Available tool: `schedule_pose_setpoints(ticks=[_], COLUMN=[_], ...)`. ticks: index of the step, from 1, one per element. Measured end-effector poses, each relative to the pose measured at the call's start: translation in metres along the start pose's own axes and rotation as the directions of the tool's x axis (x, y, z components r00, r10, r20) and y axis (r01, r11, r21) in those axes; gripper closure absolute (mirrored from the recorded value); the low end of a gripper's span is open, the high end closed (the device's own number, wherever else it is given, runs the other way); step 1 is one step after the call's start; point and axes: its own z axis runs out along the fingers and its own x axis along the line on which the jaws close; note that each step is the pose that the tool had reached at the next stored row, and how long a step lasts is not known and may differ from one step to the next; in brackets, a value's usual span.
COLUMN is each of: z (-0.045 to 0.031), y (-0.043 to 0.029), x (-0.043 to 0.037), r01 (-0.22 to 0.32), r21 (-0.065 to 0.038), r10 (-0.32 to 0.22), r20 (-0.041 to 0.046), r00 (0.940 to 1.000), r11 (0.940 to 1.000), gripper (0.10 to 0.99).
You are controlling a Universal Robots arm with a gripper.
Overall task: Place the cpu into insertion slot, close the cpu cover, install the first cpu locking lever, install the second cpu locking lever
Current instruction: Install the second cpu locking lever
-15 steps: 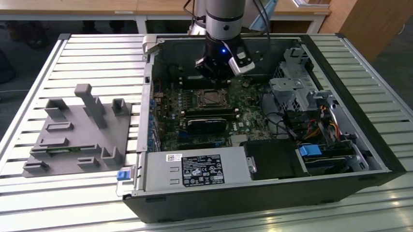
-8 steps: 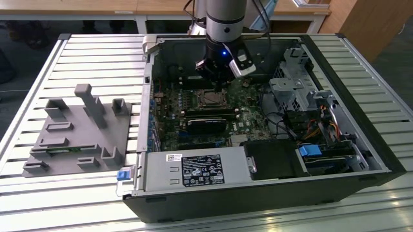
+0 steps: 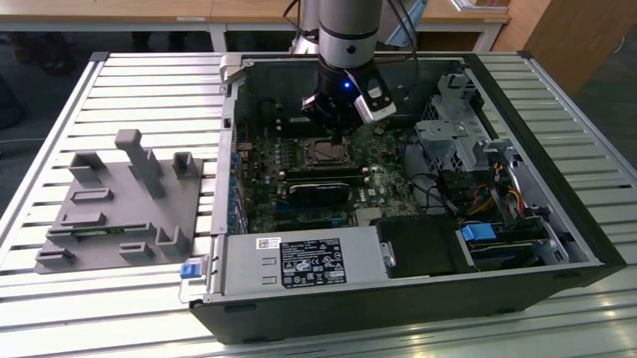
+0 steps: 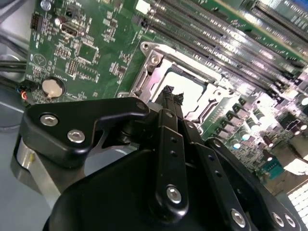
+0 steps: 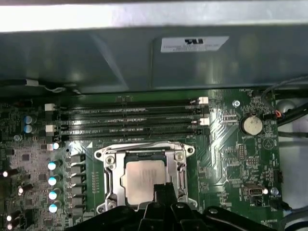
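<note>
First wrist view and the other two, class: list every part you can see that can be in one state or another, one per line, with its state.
Silvery-grey square cpu: seated in the socket.
Black-framed square insertion slot: filled.
Thin silvery metal cpu cover: closed down over the chip.
Long narrow black memory slots: empty.
Black computer case: side open.
Black gripper: just above the socket; shut.

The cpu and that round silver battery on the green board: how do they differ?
The cpu is square with a matt grey top; the coin battery is round and shinier. The cpu sits inside the cpu cover below the gripper; the battery sits bare, off to one side. Both lie flat on the green board.
</note>
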Motion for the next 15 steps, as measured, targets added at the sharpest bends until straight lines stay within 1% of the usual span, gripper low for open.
schedule_pose_setpoints(ticks=[6,9,15], z=[-0.0005,-0.0008,-0.0013], y=[-0.0096,-0.0138,-0.0252], x=[-0.0007,-0.0010,-0.0017], r01=[0.000,0.000,0.000], r21=[-0.004,-0.004,-0.004], r10=[0.000,0.000,0.000], r20=[-0.0002,-0.0003,-0.0003], r00=[1.0000,1.0000,1.0000], r11=[1.0000,1.0000,1.0000], gripper=[0.980,0.980,0.980])
